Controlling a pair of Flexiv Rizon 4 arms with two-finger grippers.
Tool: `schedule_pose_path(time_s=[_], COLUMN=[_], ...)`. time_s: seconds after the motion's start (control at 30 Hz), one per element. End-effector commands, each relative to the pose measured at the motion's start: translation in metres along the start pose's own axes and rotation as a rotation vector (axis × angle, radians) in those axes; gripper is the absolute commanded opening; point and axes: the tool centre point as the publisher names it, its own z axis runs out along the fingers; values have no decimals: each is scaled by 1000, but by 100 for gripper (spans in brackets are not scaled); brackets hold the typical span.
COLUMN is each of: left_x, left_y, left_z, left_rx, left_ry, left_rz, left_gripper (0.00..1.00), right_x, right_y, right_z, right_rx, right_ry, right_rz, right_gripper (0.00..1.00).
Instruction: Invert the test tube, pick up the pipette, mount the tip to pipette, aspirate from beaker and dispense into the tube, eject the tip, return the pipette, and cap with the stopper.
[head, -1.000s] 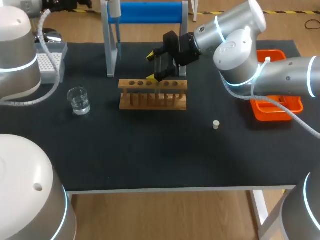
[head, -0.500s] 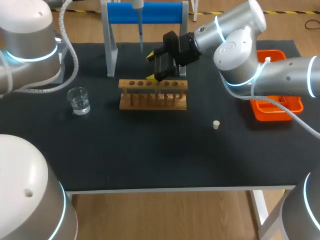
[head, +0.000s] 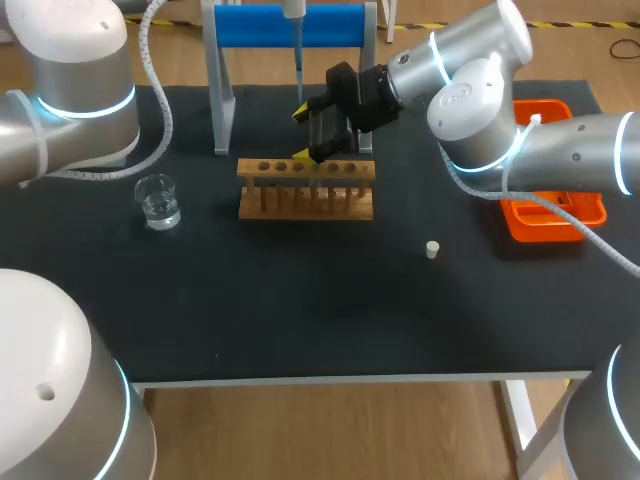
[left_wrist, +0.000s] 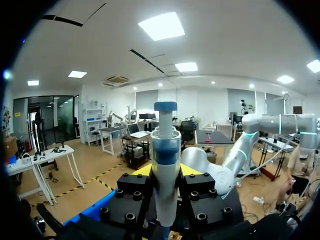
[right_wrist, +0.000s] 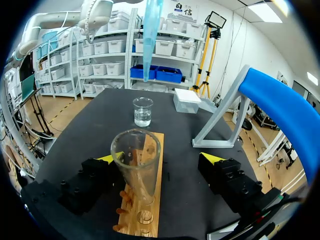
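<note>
One misalignment could drive the pipette, pinched in the left gripper above the rack near the far edge of the worktop, against the test tube standing free within the spread right gripper.

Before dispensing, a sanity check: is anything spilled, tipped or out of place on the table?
Nothing stands out: the beaker stands upright, no spill shows, the test tube sits mouth-up in the rack, and the stopper lies loose, apart.
</note>
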Motion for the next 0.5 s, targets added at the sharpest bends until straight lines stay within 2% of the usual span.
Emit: schedule_pose_path(time_s=[0.03, 0.5], left_x=[-3, -1], left_y=[0, 4], left_z=[9, 19], left_rx=[-4, -4], left_ry=[14, 41], left_rz=[-2, -14], left_gripper=[0, 0], right_x=[-1, -1], right_y=[1, 1], right_z=[-1, -1], right_rx=[4, 4], right_ry=[4, 4], right_rz=[0, 0], right_gripper=[100, 100])
